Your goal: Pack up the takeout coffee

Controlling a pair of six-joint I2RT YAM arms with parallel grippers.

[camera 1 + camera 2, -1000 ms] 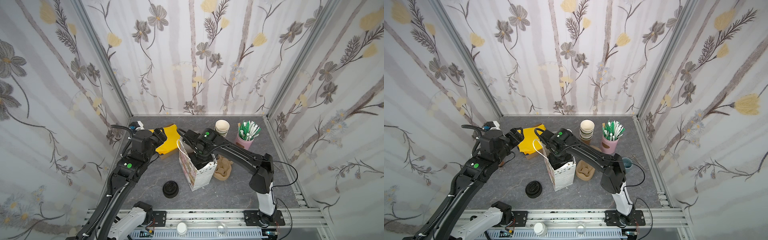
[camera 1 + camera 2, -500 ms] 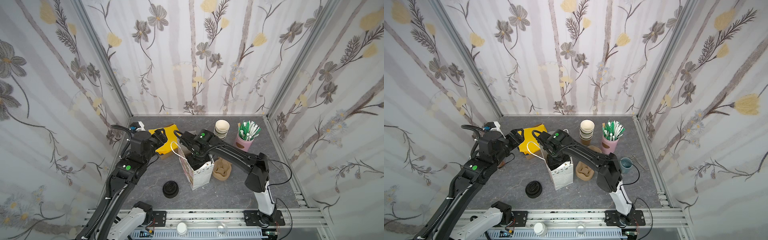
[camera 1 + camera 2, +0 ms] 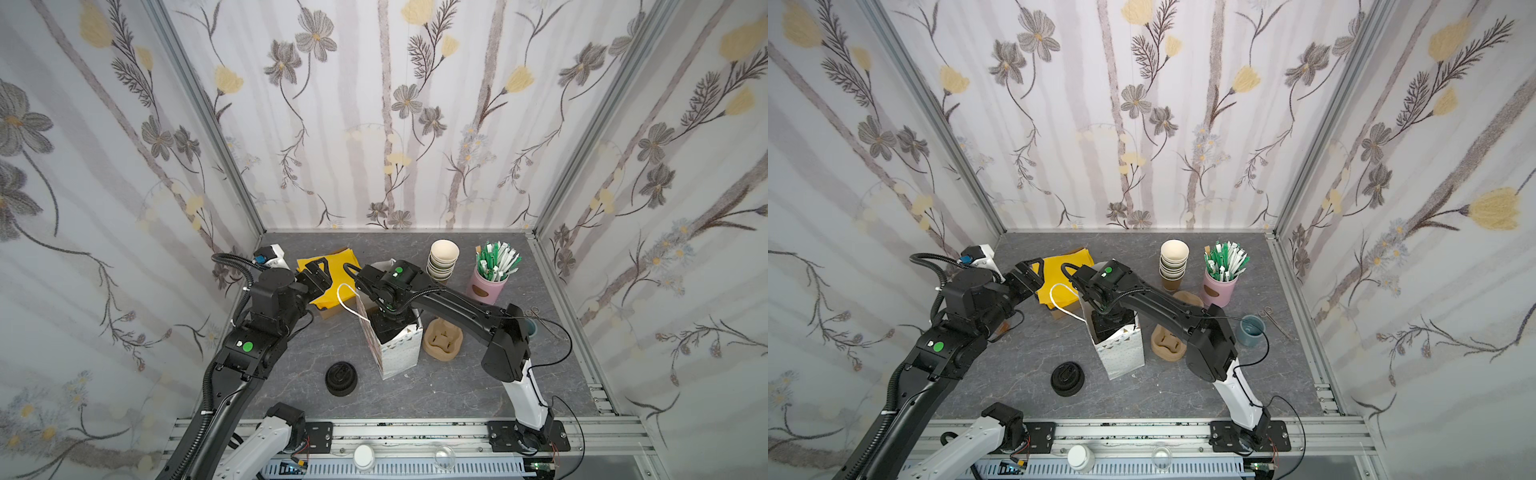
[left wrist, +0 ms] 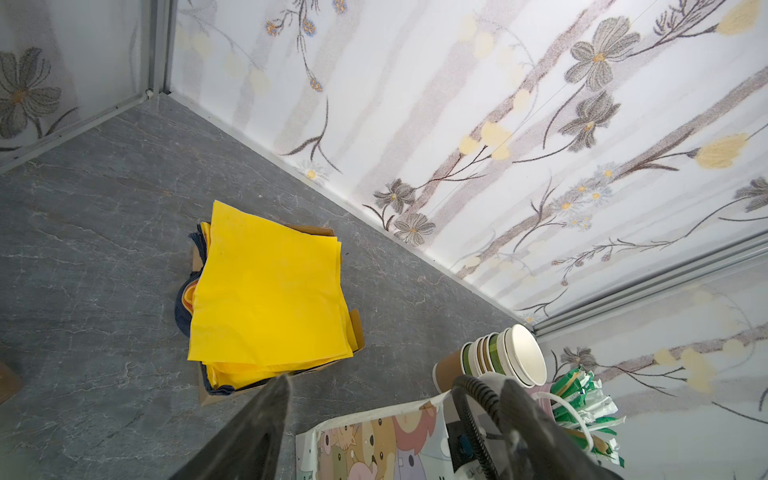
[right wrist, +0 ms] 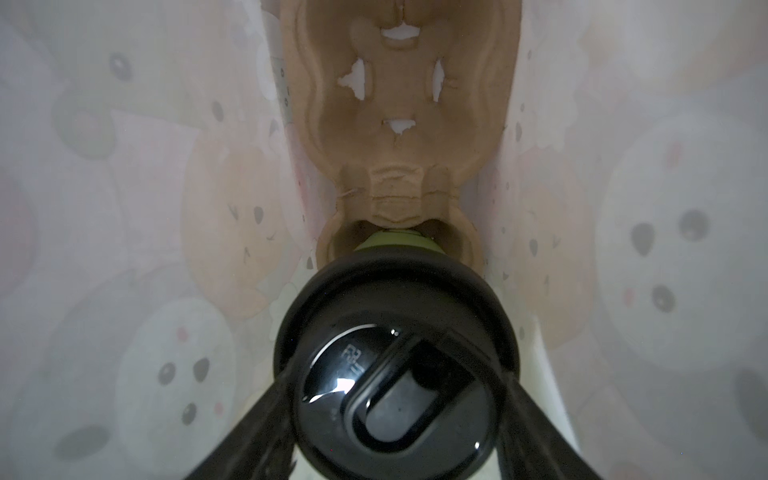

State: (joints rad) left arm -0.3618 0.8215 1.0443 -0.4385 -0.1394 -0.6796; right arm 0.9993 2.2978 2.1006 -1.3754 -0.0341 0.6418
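Down inside the paper bag (image 3: 398, 353), in the near pocket of a pulp carrier (image 5: 399, 124) lying along the bag's floor: the takeout coffee (image 5: 397, 328), upright, black lid on, a sliver of olive body showing under the rim. Appears seated in that pocket, though lower cup hidden by the lid. Flanked by the right gripper (image 5: 399, 370), fingers (image 5: 257, 415) at a middling spread and pressed to either side of the lid, so read as gripping the cup, not yet letting go. Shows in both top views only as the right arm's wrist sunk into the bag's mouth; no cup visible there.

Off to the side, over the stack of yellow sheets (image 4: 270, 291): the left gripper (image 3: 314, 277), fingers (image 4: 249, 436) spread wide, holding nothing, near the bag's white handle (image 3: 348, 306) but apart from it.

Judged nearly done: cup lidded, carrier in the bag, cup down in its pocket. Left, by this reading: opening the right fingers, then lifting the wrist straight out without tipping the bag or catching the handle. Elsewhere on the surface (image 3: 457, 386): low stack of black lids (image 3: 341, 378), stack of lidless cups (image 3: 444, 262), and a second pulp carrier (image 3: 442, 343) just beside the bag.
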